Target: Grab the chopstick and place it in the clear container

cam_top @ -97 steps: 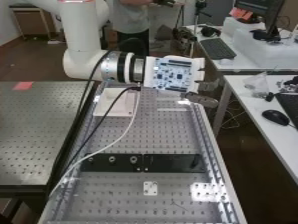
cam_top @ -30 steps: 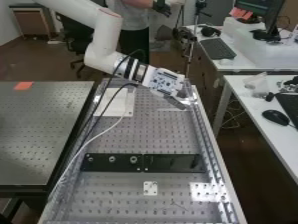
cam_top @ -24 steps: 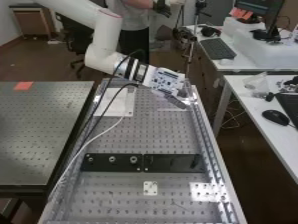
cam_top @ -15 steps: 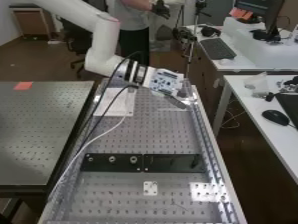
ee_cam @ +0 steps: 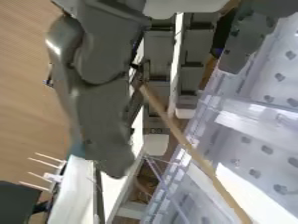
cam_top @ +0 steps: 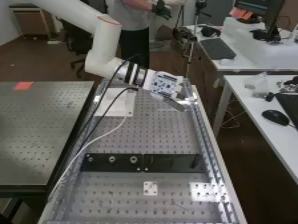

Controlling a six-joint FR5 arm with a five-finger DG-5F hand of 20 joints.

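At the bench's far end in the high view, the hand [cam_top: 164,84] is low over the surface, just right of the white tray. In the wrist view the hand [ee_cam: 100,85] has its curled fingers round one end of the wooden chopstick [ee_cam: 188,146]. The stick's other part sticks out at a slant across the clear container [ee_cam: 233,112], whose see-through walls lie over the perforated bench top. Where fingers and chopstick meet is partly hidden. A faint clear edge of the container [cam_top: 163,107] is beside the fingers in the high view.
A white tray [cam_top: 120,104] stands left of the hand on the perforated bench [cam_top: 143,134]. Black plates [cam_top: 143,163] lie across the bench nearer the camera. Dark and pale cables hang from the arm over the bench's left side.
Since the oldest frame the arm has swung away and the hand has come down towards the bench's far end. Over the last second it has barely shifted.
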